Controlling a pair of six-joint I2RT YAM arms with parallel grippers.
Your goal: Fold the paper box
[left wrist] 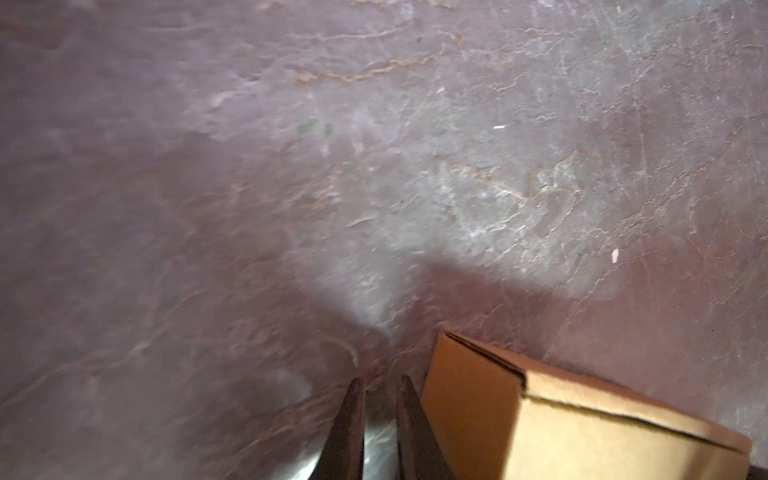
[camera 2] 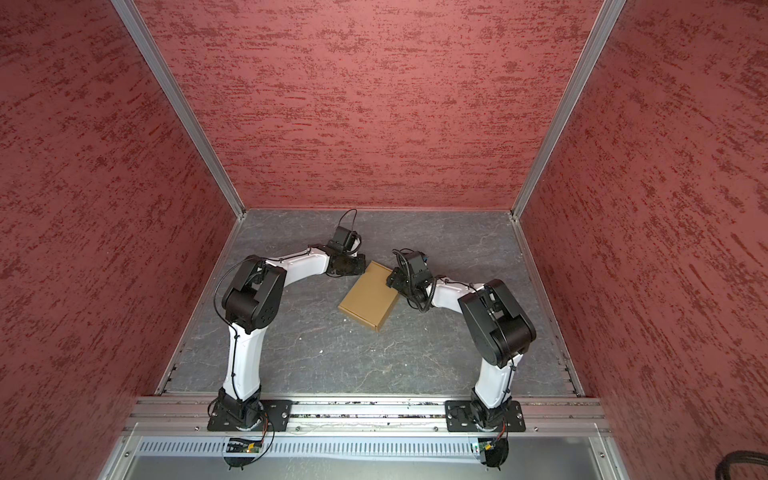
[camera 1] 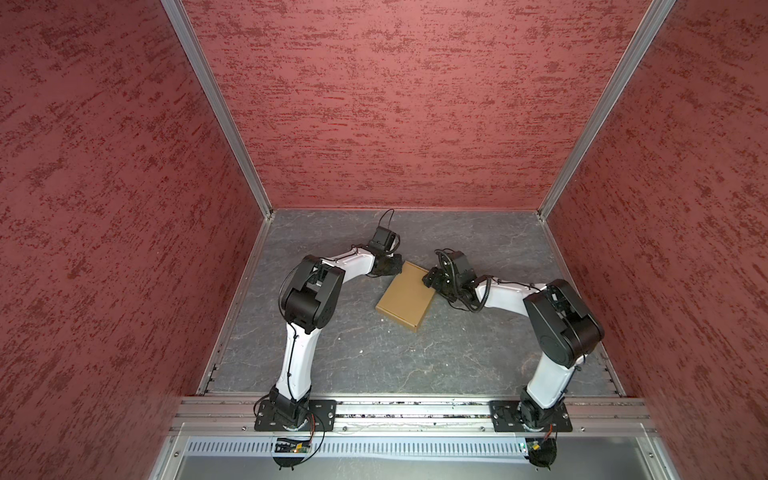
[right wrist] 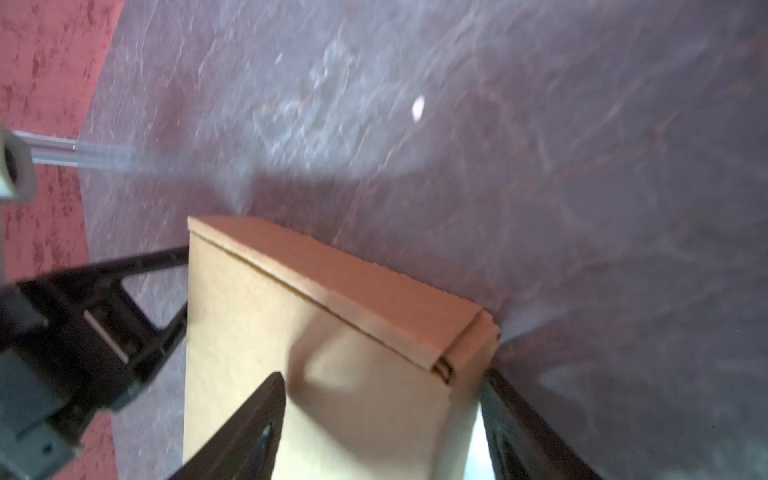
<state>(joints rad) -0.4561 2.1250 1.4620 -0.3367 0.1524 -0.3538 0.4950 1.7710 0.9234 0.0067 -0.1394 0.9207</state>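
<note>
1. Two grippers at the far end of the paper box (camera 1: pixel 405 297). Found it closed into a shallow mailer, lid down, lying flat and skewed on the slate-grey table (camera 1: pixel 415 365), between both arms.
2. Logged left gripper (left wrist: pixel 380 384) as almost closed, with a slim gap and nothing in it. Moving just beside the box's far left corner; can't tell if touching.
3. Logged right gripper (right wrist: pixel 382 376) as spread wide, astride the far right corner. One finger over the lid, the other beside the side wall. Sliver of light between wall and finger, so not clamping.
4. Judged near done; probably only pressing or tucking left.
5. Risk: popping the lid back up by withdrawing the right gripper with its upper finger dragging on the lid. Seeing a dark seam along the lid edge in the right wrist view, so maybe not fully seated.
6. Risk: shoving or spinning the box by nudging from the left with closed tips. Light cardboard, smooth top, nothing pinning it.
7. Risk: denting the corner by closing the right jaws here. Corrugated wall likely to give under a squeeze.
8. Risk: clashing the grippers, both near the same short edge.
9. Can't tell whether the side tabs are locked; hidden.
</note>
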